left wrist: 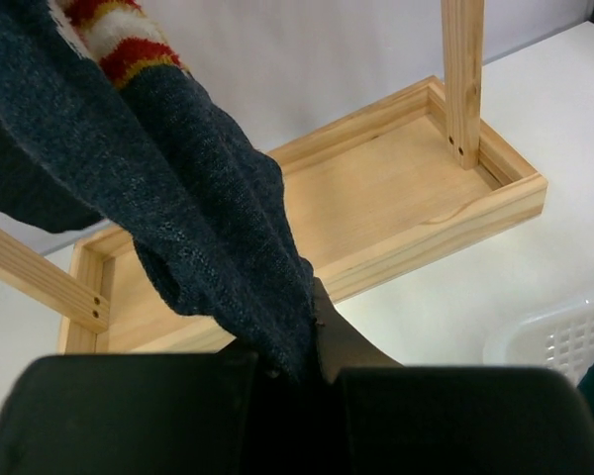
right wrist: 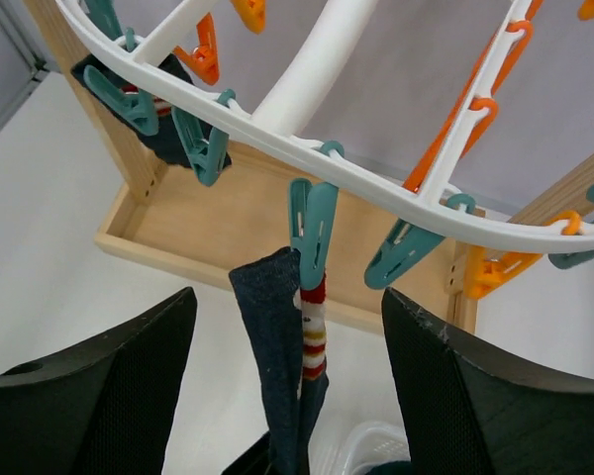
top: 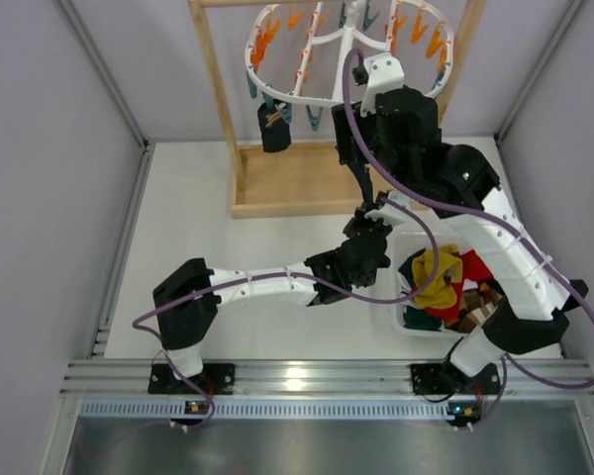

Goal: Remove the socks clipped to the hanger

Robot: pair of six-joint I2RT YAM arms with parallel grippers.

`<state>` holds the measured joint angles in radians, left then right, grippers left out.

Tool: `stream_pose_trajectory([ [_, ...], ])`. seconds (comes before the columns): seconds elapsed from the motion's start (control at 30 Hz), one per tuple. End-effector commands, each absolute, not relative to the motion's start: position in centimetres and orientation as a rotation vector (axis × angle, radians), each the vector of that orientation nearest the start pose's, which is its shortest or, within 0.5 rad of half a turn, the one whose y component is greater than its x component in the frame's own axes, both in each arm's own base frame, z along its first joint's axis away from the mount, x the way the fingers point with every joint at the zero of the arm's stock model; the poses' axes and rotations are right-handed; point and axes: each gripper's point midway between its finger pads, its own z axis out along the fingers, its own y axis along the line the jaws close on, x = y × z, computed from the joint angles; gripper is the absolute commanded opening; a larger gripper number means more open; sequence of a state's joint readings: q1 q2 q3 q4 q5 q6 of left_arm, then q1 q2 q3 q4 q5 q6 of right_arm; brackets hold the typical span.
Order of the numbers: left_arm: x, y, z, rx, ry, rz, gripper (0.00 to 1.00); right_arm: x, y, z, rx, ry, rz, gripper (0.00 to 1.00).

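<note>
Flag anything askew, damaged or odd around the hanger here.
Nothing looks damaged or spilled. Only a navy sock with a striped cuff stands out: clipped in a teal peg on the hanger, its lower end pinched in the left claw, so it runs between them.

A white table (top: 178, 228) is enclosed by pale grey walls (top: 40, 148) (on three sides). A light wooden stand (top: 297, 188) is set at the back, an aluminium rail (top: 307, 370) along the near edge.
</note>
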<state>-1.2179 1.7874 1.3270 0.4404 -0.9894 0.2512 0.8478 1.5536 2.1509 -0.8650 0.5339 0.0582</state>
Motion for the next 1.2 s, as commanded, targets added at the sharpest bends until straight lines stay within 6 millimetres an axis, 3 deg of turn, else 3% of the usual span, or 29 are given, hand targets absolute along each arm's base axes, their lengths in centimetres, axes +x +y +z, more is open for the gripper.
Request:
stream_pose_trajectory([
  [0.0,30.5,-41.3,28.3,0.407,1.51,0.048,0.0,33.0,22.6,47.2,-0.315,1.768,0.102,0.71],
  [0.17,30.5,-42.2,28.4,0.436,1.499,0.086,0.0,34.1,23.2,46.4,-0.316,1.777,0.054,0.7],
  [0.5,29.5,-43.4,29.9,0.45,1.474,0.129,0.0,36.2,20.4,45.1,-0.242,1.774,-0.239,0.69],
  [0.87,28.8,-44.5,30.7,0.461,1.458,0.099,0.0,37.7,21.6,44.6,-0.227,1.745,-0.272,0.66],
  [1.17,28.0,-44.8,31.4,0.462,1.45,0.072,0.0,38.8,20.4,43.8,-0.15,1.694,-0.403,0.65],
])
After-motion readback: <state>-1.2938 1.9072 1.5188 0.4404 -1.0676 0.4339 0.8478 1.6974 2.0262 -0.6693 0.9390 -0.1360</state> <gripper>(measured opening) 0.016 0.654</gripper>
